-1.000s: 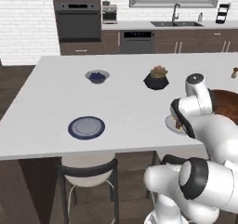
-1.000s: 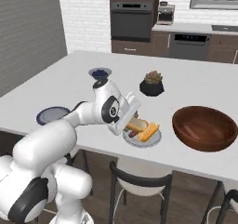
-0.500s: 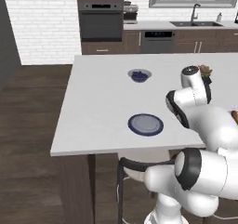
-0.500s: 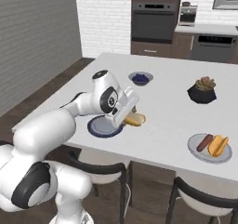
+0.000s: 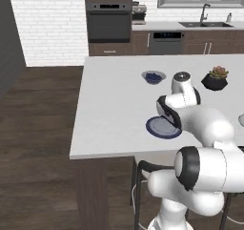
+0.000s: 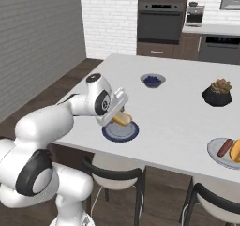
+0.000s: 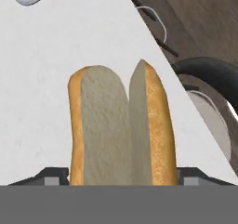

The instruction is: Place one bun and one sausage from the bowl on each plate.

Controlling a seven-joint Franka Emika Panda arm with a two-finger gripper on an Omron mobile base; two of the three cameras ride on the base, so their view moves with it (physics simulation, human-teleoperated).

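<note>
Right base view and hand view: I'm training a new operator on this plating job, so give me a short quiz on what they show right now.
1. True or false: the gripper is shut on a bun.
2. Over which plate does the gripper hover? A) the light grey plate B) the blue-rimmed plate C) neither
3. Fill in: the light grey plate at the right edge already carries a bun and a ____.

Key
1. True: the split bun sits between the finger tips in the hand view.
2. B
3. sausage
</note>
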